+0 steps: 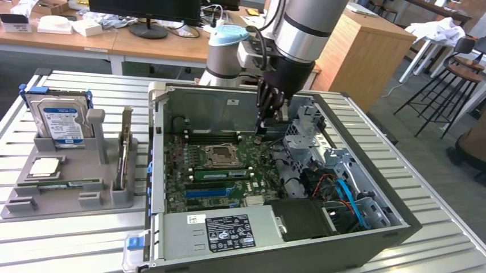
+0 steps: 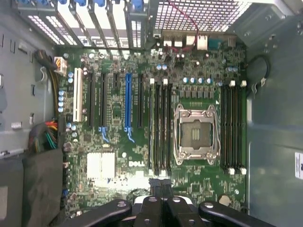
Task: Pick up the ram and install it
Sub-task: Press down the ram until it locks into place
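1. Lit brightly and evenly from above the claw.
2. Glaring white through the grille far ahead of the claw.
3. Shadowed softly inside the case beneath the claw.

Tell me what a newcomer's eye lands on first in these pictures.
The open computer case in the middle of the slatted table, with the robot arm reaching into it and its shut gripper over the green motherboard. On the board, the silver CPU socket and long blue slot stand out. At the exterior view's left, a gray tray holds an upright hard drive.
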